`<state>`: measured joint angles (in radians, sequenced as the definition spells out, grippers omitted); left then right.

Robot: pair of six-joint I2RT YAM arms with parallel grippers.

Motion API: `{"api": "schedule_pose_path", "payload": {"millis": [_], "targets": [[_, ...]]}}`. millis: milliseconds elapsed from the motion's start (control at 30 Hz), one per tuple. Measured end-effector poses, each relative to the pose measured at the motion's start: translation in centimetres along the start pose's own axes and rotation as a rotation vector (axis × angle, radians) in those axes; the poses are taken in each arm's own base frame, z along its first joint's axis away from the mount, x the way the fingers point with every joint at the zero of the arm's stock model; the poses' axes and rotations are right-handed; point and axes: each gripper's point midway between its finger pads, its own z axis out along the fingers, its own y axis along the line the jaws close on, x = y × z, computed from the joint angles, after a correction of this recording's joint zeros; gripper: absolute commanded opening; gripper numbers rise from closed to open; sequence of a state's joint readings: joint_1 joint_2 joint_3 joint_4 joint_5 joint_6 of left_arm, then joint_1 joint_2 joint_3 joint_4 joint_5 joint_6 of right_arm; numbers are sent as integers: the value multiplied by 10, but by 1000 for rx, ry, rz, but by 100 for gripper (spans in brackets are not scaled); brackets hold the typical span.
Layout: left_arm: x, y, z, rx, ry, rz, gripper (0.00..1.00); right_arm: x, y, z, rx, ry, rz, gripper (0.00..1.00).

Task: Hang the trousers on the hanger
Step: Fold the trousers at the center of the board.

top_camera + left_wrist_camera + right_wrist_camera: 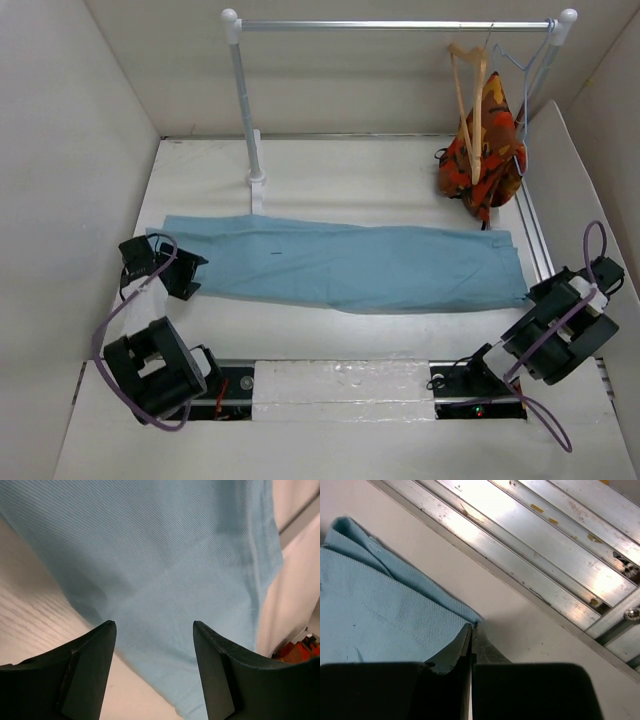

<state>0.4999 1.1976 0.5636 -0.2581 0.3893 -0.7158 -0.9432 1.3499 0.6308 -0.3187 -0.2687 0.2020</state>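
Trousers [340, 262] on table [400, 180], hanger [470, 100] behind

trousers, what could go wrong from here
The right gripper is shut at the very corner of the trousers; it may hold little or no cloth and slip on lifting.
The left gripper is open over the other end, so lifting now would drag one side only.
The hanger hangs against an orange garment, which could snag.
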Motion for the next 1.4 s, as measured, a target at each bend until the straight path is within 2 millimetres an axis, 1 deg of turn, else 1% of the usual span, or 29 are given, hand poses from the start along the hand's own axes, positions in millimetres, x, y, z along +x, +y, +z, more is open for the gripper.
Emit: {"api": "schedule_pose_path", "payload": {"millis": [133,233,300,333,367,400,467,533,567,600,633,667,700,733,767,800,867,900,1000,1067,1100,1167,1233,1267,1333,1400], "targets": [[6,-15,-20,17,-27,62,59,1,0,-9,16,-5,10,0],[0,-28,-28,19,-68,114,59,-1,4,-16,3,-18,6,0],[0,-36,-28,38,-82,151,56,-2,12,-22,-16,-36,-18,0],[3,-39,-27,45,-79,172,53,-2,20,-26,-31,-46,-42,0],[10,-46,-26,60,-67,205,51,-1,31,-31,-55,-57,-77,0],[23,-55,-25,85,-44,250,49,1,44,-37,-85,-69,-122,0],[57,-76,-25,145,9,355,47,9,73,-53,-164,-94,-219,0],[96,-96,-30,215,73,462,39,22,101,-72,-249,-113,-315,0],[121,-105,-35,254,113,529,36,32,115,-83,-298,-116,-366,0],[139,-111,-39,280,138,576,23,42,128,-94,-347,-114,-415,0],[157,-116,-44,310,164,617,16,54,139,-105,-392,-105,-458,0],[173,-118,-47,332,188,652,12,65,148,-114,-429,-95,-498,0],[187,-117,-50,346,209,683,8,80,154,-122,-460,-59,-509,0],[198,-116,-51,354,226,707,8,91,164,-132,-512,-56,-560,0],[200,-116,-52,355,232,711,7,102,172,-141,-546,-45,-578,0],[216,-112,-50,363,254,729,8,114,180,-153,-590,-43,-603,0],[232,-103,-43,345,280,749,7,138,197,-184,-696,-23,-640,0],[243,-98,-39,330,295,769,8,146,206,-202,-752,-14,-655,0],[275,-83,-31,292,342,840,5,161,237,-259,-899,-4,-686,0],[293,-77,-24,261,355,890,3,172,258,-290,-967,11,-707,0],[300,-75,-20,249,357,908,0,182,267,-307,-1000,27,-733,0],[311,-71,-11,224,354,930,0,197,290,-332,-1037,41,-775,0],[316,-66,-2,201,349,935,0,203,317,-355,-1059,33,-798,0],[318,-63,2,188,350,934,0,201,333,-363,-1068,15,-796,0],[322,-61,7,182,353,928,0,192,357,-373,-1081,-27,-781,0],[328,-61,12,184,358,916,0,180,371,-377,-1090,-67,-760,0]]}}
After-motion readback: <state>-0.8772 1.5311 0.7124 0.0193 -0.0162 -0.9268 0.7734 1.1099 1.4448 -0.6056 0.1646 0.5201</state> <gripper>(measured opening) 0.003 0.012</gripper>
